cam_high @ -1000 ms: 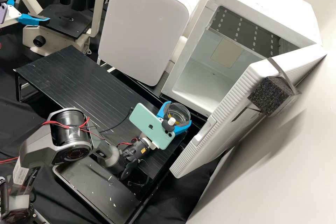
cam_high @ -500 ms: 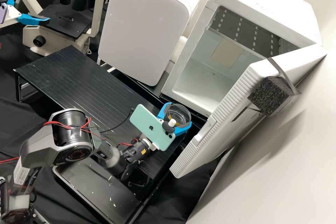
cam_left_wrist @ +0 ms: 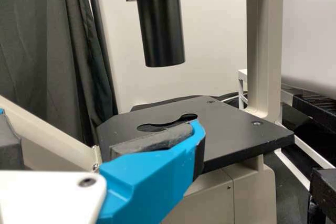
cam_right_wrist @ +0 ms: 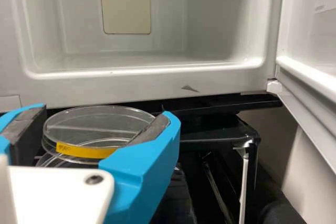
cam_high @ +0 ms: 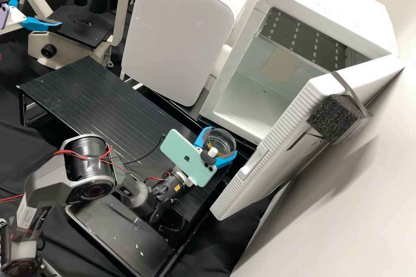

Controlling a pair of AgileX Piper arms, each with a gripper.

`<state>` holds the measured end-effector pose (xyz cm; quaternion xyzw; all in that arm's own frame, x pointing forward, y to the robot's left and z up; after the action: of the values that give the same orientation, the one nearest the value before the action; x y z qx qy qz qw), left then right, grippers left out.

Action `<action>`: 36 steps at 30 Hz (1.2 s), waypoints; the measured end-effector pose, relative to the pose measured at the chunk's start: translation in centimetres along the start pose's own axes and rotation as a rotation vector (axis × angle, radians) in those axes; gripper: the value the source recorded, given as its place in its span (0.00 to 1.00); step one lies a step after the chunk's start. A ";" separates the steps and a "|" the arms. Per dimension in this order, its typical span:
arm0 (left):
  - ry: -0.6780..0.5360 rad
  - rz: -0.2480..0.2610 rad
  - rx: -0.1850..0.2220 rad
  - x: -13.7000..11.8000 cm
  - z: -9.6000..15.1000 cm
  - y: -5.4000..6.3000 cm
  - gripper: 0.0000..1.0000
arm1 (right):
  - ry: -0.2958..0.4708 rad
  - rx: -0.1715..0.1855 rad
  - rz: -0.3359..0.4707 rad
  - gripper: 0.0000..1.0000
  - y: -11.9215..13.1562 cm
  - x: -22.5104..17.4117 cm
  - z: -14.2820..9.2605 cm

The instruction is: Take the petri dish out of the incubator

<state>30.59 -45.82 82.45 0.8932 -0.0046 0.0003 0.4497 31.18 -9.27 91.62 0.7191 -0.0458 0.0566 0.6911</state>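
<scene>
Pinching the dish [cam_high: 222, 136] in the right claw [cam_high: 222, 141], just outside the open incubator [cam_high: 329, 8]; holding the left claw [cam_high: 42, 8] spread near the microscope [cam_high: 65, 49].

High view is v. bright on the R side: the white wall [cam_high: 320, 238] glows & the incubator [cam_high: 325, 4] top is lit most, so light seems to come from above. Soft grey shadow on the wall by the door [cam_high: 277, 147]. Shiny streaks on the black stand [cam_high: 95, 95]. L wrist view: dark curtain [cam_left_wrist: 47, 40], pale wall [cam_left_wrist: 210, 40]. R wrist view: soft light in incubator, dim below, w/ glints on the petri dish [cam_right_wrist: 100, 121].
</scene>
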 end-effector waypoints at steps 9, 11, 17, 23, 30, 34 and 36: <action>0.000 0.000 0.000 0.0 0.0 0.0 1.00 | -0.003 -0.002 -0.015 0.00 -0.2 -0.7 -0.2; 0.000 0.000 0.000 0.0 0.0 0.0 1.00 | -0.001 -0.004 -0.019 0.00 -0.2 -0.7 -0.3; 0.000 0.000 0.000 0.0 0.0 0.0 1.00 | -0.001 -0.004 -0.019 0.00 -0.2 -0.7 -0.3; 0.000 0.000 0.000 0.0 0.0 0.0 1.00 | -0.001 -0.004 -0.019 1.00 -0.2 -0.7 -0.3; 0.000 0.000 0.000 0.0 0.0 0.0 1.00 | -0.001 -0.004 -0.019 1.00 -0.2 -0.7 -0.3; 0.000 0.000 0.000 0.0 0.0 0.0 1.00 | -0.001 -0.004 -0.019 1.00 -0.2 -0.7 -0.3; 0.000 0.000 0.000 0.0 0.0 0.0 1.00 | -0.001 -0.004 -0.019 1.00 -0.2 -0.7 -0.3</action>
<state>30.59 -45.82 82.45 0.8932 -0.0046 0.0003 0.4497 30.48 -9.01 91.32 0.7181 -0.0395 0.0498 0.6930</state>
